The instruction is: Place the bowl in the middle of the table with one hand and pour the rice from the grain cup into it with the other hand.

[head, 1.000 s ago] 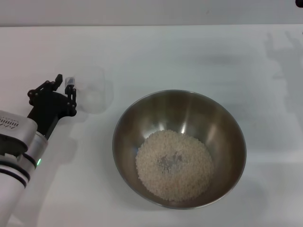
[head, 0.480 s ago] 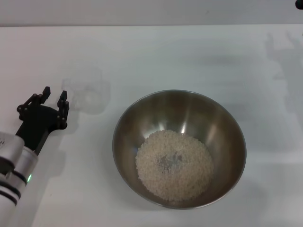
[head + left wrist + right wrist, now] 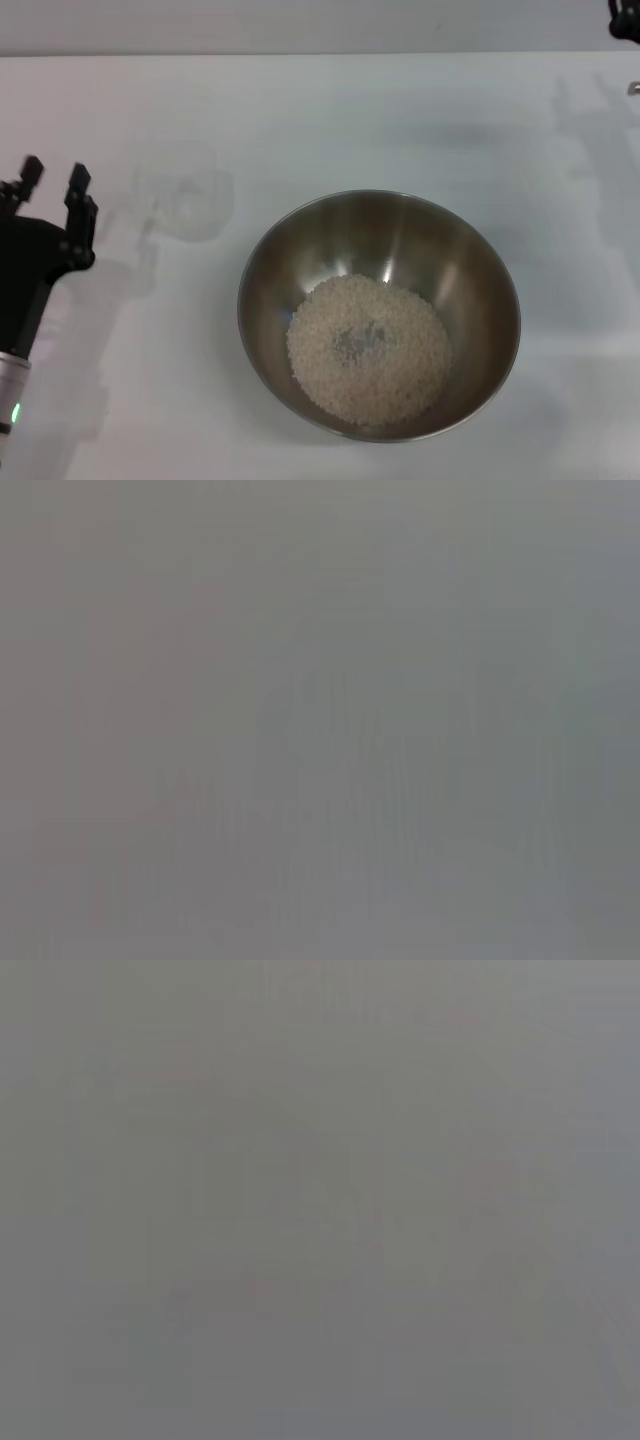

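Observation:
The steel bowl (image 3: pixel 378 312) stands on the white table (image 3: pixel 360 110), a little right of its middle, with a heap of off-white rice (image 3: pixel 368 346) inside. The clear grain cup (image 3: pixel 186 192) stands upright and empty on the table, left of the bowl. My left gripper (image 3: pixel 52 182) is open and empty at the far left, apart from the cup. Only a dark bit of my right arm (image 3: pixel 625 20) shows at the top right corner; its gripper is out of view. Both wrist views show only plain grey.
My left gripper has let go of the grain cup and drawn back to the left, away from it. The cup stays standing on the table. The bowl and rice have not moved.

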Robot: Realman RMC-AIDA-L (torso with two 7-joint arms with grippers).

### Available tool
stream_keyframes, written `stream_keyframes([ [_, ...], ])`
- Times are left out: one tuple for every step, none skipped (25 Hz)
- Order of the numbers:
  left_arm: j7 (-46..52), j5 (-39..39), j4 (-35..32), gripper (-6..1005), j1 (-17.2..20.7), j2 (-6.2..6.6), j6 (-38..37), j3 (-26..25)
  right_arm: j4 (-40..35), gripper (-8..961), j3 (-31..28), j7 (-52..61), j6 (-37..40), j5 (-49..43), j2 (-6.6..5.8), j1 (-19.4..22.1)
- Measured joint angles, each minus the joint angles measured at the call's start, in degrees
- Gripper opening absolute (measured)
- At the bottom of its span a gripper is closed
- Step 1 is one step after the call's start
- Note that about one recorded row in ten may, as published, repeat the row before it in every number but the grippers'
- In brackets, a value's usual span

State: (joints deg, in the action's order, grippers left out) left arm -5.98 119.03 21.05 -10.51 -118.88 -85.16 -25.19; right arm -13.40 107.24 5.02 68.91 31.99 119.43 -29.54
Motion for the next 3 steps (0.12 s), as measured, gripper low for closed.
stream_keyframes([
  [0.02, -0.12, 0.12, 372, -0.31, -0.02, -0.69, -0.2, -0.04, 515, 0.57, 0.74, 0.03, 0.0, 0.04, 0.17],
  [0.15, -0.18, 0.24, 372, -0.79, -0.03, -0.98, -0.49, -0.05, 515, 0.95, 1.26, 0.06, 0.0, 0.05, 0.29],
  [0.34, -0.28, 0.32, 372, -1.35, -0.03, -1.16, -0.79, -0.01, 515, 1.52, 1.95, 0.09, 0.0, 0.09, 0.43],
])
